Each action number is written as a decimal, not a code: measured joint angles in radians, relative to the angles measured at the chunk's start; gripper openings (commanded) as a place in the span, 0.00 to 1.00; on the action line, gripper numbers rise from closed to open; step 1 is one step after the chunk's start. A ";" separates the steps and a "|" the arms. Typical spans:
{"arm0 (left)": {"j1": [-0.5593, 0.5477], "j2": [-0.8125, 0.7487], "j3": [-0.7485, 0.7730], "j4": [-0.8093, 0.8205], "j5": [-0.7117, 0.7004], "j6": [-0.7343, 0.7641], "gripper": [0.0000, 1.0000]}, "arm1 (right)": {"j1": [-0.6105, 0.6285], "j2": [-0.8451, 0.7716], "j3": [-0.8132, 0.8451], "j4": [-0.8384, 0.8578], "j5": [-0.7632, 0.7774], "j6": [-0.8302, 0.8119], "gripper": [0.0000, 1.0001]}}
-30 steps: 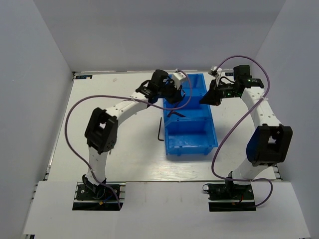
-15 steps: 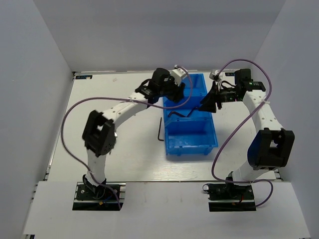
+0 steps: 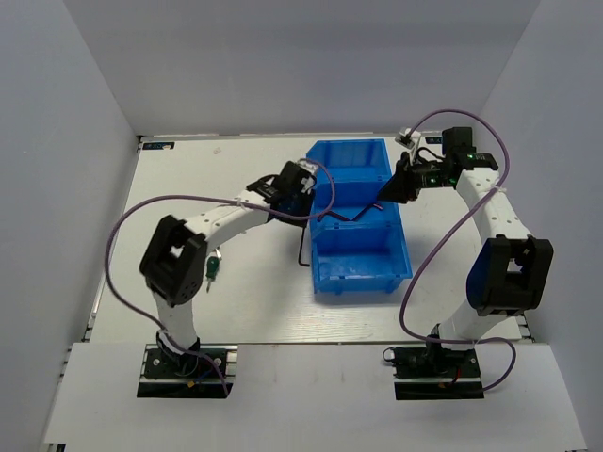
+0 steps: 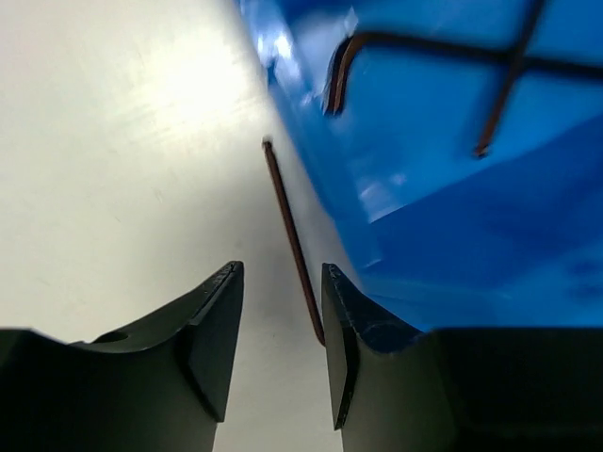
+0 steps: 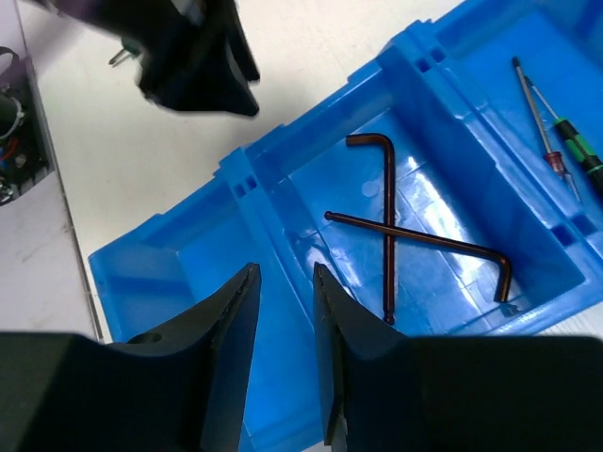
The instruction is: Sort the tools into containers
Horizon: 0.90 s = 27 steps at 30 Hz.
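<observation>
The blue three-compartment container (image 3: 400, 247) stands mid-table. Two dark hex keys (image 5: 389, 235) lie crossed in its middle compartment, also seen as hex keys (image 3: 341, 215) from above. A green-handled screwdriver (image 5: 577, 143) lies in the far compartment. Another hex key (image 3: 301, 247) lies on the table against the container's left wall, shown as the hex key (image 4: 290, 231) just ahead of my open left gripper (image 4: 281, 268) (image 3: 303, 200). My right gripper (image 5: 285, 267) (image 3: 384, 193) hovers open and holding nothing over the container's right side. A green screwdriver (image 3: 213, 268) lies on the table to the left.
Purple cables (image 3: 141, 212) loop off both arms. The table's white back wall and side walls close in the workspace. The left arm's dark wrist (image 5: 193, 52) shows beyond the container in the right wrist view.
Both grippers were shut a second ago and now stand open. A second hex key now lies in the middle compartment. My left arm swung from over the middle compartment down to the container's left side.
</observation>
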<state>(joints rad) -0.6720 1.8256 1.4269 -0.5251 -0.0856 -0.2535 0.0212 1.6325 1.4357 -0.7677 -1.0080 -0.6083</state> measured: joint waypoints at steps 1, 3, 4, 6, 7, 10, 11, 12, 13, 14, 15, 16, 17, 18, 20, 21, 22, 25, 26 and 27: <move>-0.005 0.038 0.000 -0.018 -0.005 -0.016 0.49 | 0.000 0.000 0.000 0.006 0.008 0.007 0.36; -0.012 0.096 0.000 -0.053 -0.018 -0.042 0.49 | 0.000 0.000 0.000 0.016 0.019 0.019 0.36; -0.014 0.116 0.000 -0.068 -0.026 -0.052 0.49 | 0.000 0.000 -0.002 0.019 0.024 0.024 0.36; -0.018 0.138 0.000 -0.087 -0.037 -0.070 0.49 | 0.000 -0.002 -0.012 0.030 0.030 0.031 0.36; -0.019 0.140 0.000 -0.092 -0.039 -0.074 0.49 | 0.000 -0.003 -0.018 0.033 0.034 0.032 0.36; -0.019 0.140 -0.002 -0.086 -0.047 -0.089 0.49 | 0.000 -0.005 -0.039 0.039 0.045 0.035 0.36; -0.019 0.140 -0.008 -0.075 -0.047 -0.093 0.49 | 0.000 -0.006 -0.045 0.038 0.050 0.037 0.36; -0.019 0.140 -0.016 -0.069 -0.046 -0.097 0.49 | 0.000 -0.007 -0.047 0.038 0.055 0.039 0.36; -0.019 0.140 -0.027 -0.060 -0.045 -0.102 0.51 | 0.000 -0.008 -0.047 0.039 0.056 0.040 0.36; -0.019 0.140 -0.043 -0.045 -0.042 -0.107 0.51 | 0.000 -0.008 -0.047 0.039 0.057 0.041 0.36; -0.018 0.140 -0.060 -0.034 -0.037 -0.114 0.51 | 0.000 -0.010 -0.047 0.040 0.058 0.043 0.36; -0.019 0.140 -0.077 -0.027 -0.032 -0.118 0.51 | 0.000 -0.011 -0.047 0.041 0.060 0.045 0.36; -0.019 0.138 -0.092 -0.016 -0.028 -0.124 0.51 | 0.000 -0.011 -0.047 0.042 0.060 0.049 0.36; -0.019 0.132 -0.098 -0.010 -0.023 -0.129 0.51 | 0.000 -0.011 -0.047 0.045 0.060 0.051 0.36; -0.019 0.128 -0.110 0.014 -0.011 -0.134 0.51 | 0.000 -0.011 -0.047 0.046 0.061 0.053 0.36; -0.019 0.124 -0.118 0.026 -0.006 -0.140 0.51 | 0.000 -0.011 -0.047 0.046 0.061 0.053 0.36; -0.019 0.119 -0.127 0.040 -0.003 -0.142 0.51 | 0.000 -0.011 -0.047 0.047 0.061 0.054 0.36; -0.019 0.105 -0.148 0.061 0.004 -0.156 0.51 | 0.000 -0.011 -0.047 0.047 0.061 0.056 0.36; -0.019 0.102 -0.153 0.065 0.006 -0.161 0.49 | 0.000 -0.011 -0.047 0.047 0.061 0.056 0.36; -0.019 0.098 -0.156 0.067 0.010 -0.167 0.49 | 0.000 -0.011 -0.047 0.048 0.061 0.056 0.36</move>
<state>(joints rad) -0.6907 1.9240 1.2705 -0.4580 -0.0757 -0.4202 0.0208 1.6215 1.3891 -0.7200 -0.9474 -0.5522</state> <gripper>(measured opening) 0.503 0.353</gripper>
